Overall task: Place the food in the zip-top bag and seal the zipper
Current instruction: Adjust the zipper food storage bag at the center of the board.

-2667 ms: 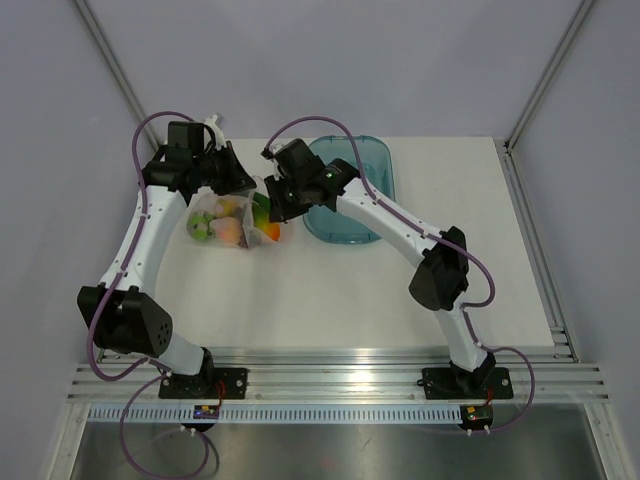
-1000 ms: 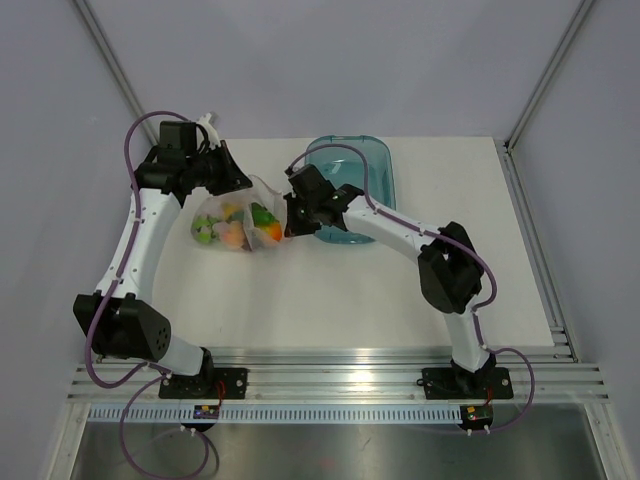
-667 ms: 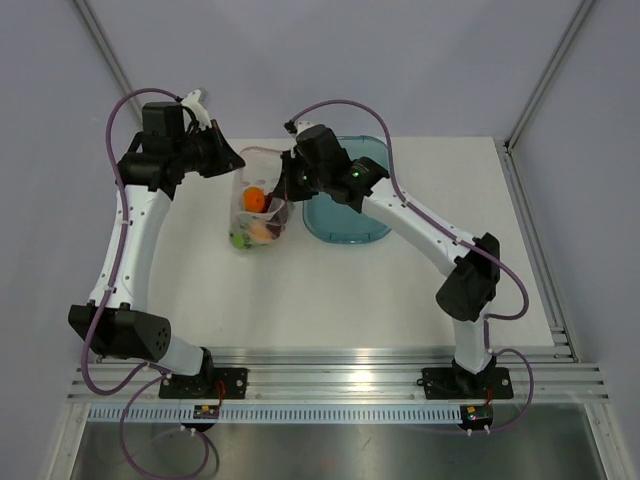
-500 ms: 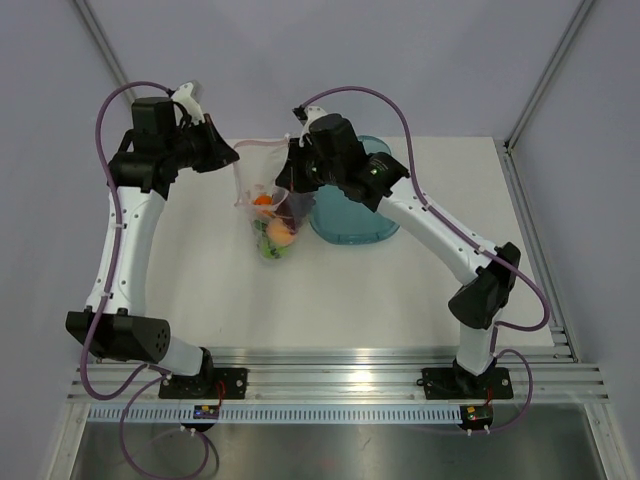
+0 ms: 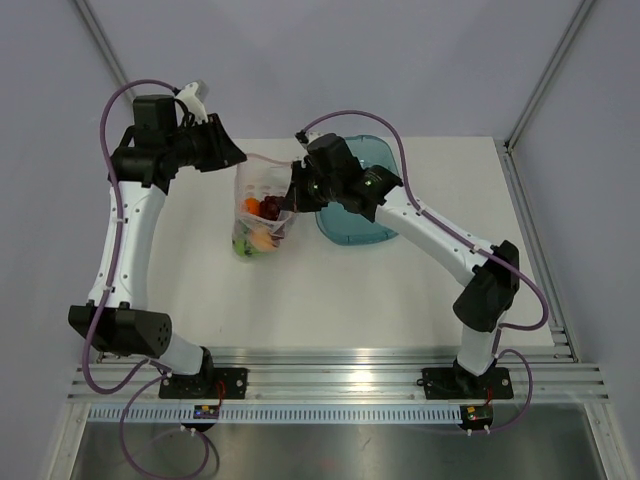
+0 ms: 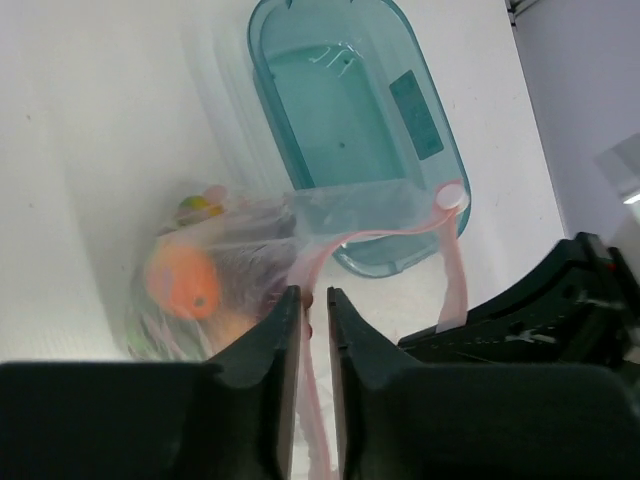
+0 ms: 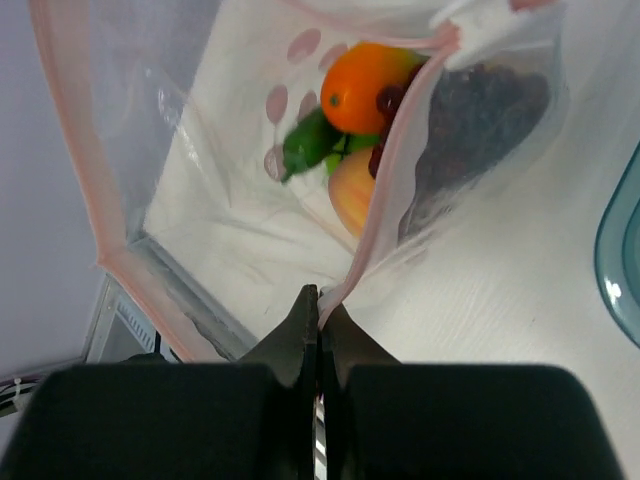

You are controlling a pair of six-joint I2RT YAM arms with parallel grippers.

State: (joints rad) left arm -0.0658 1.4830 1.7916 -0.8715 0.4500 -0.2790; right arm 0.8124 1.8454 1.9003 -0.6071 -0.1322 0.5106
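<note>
The left end effector (image 6: 312, 300), barely parted, may drop the clear pink-tinted plastic bag (image 5: 258, 185); the right end effector (image 7: 318, 300) pinches its rim.

My left arm (image 5: 125, 240) arcs up along the counter's (image 5: 330, 290) left edge, left claw (image 6: 313, 292) parted just a sliver. My right arm (image 5: 430, 235) reaches toward it, right claw (image 7: 318, 296) pinched tight.

Grape bunch (image 7: 480, 105) blurred through zip-top bag (image 7: 230, 230)
</note>
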